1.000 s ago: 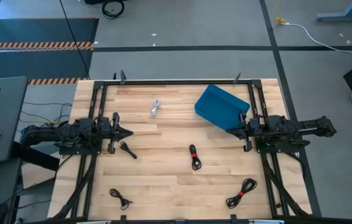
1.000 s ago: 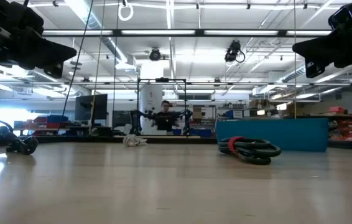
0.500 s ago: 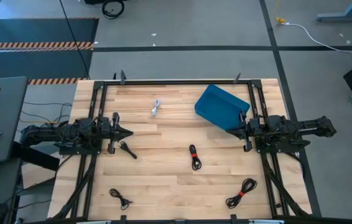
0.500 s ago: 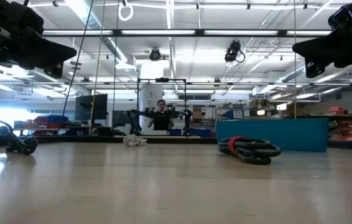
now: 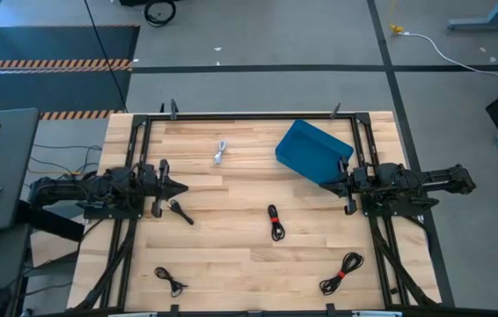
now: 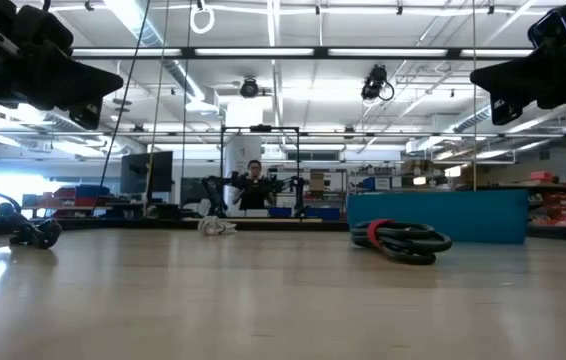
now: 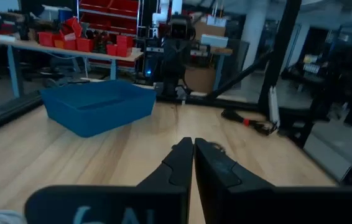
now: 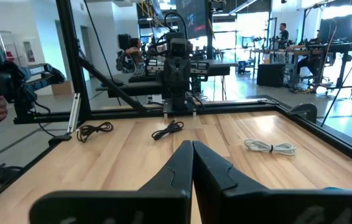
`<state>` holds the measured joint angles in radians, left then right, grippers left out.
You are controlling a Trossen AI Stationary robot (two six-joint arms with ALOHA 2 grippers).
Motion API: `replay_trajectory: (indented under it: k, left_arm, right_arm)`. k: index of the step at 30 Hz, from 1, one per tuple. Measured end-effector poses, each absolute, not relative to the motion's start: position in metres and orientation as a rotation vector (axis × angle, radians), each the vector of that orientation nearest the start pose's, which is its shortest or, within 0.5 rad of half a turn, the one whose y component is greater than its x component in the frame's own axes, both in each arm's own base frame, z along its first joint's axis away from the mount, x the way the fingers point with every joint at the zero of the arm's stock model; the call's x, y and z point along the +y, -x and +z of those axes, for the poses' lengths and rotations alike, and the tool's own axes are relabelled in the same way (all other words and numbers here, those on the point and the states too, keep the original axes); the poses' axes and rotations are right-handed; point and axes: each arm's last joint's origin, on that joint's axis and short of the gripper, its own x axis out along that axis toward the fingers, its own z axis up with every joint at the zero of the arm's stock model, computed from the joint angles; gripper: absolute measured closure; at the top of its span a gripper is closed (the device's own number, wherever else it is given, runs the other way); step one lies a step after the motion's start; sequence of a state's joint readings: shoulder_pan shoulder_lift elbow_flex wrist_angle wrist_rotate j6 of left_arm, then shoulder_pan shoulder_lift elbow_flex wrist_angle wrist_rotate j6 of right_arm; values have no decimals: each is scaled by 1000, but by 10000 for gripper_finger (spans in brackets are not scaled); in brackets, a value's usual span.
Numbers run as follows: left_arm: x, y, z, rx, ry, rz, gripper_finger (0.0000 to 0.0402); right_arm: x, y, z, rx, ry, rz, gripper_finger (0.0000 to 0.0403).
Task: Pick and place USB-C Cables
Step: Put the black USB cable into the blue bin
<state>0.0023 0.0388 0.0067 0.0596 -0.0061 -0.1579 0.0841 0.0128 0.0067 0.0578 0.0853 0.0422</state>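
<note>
Five small coiled cables lie on the wooden table. In the high view they are a white one (image 5: pixel 221 152) toward the far edge, a black one (image 5: pixel 179 211) just near of my left gripper (image 5: pixel 179 187), a black one with a red tie (image 5: pixel 274 222) at mid-table, and two by the near edge (image 5: pixel 171 281) (image 5: pixel 341 272). The blue bin (image 5: pixel 314 151) sits tilted at the far right, beside my right gripper (image 5: pixel 330 183). Both grippers hover shut above the table, facing each other. In the wrist views their fingers (image 7: pixel 193 142) (image 8: pixel 193 143) are closed together and hold nothing.
A black metal frame (image 5: pixel 249 115) runs around the table's edges. Bare wood lies between the two grippers. In the low view the red-tied cable (image 6: pixel 401 240) lies in front of the bin (image 6: pixel 438 215). A person (image 6: pixel 254 185) stands far off in the room beyond the table.
</note>
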Motion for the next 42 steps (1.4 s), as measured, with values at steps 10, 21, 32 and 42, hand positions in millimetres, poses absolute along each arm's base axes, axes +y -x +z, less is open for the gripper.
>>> replay_trajectory:
  k: [10, 21, 32, 42]
  left_arm:
    - [0, -100, 172, -66, 172, 3, 377]
    - [0, -98, 185, -198, 148, -5, 377]
    - [0, -94, 200, -356, 93, -8, 377]
    - [4, -85, 236, -398, 54, 134, 363]
  right_arm:
    - [6, -98, 170, -51, -46, 0, 389]
    - [6, -95, 187, -230, -61, 3, 389]
    - [5, -86, 211, -489, -196, 36, 389]
    - [2, -83, 226, -556, -110, -51, 387]
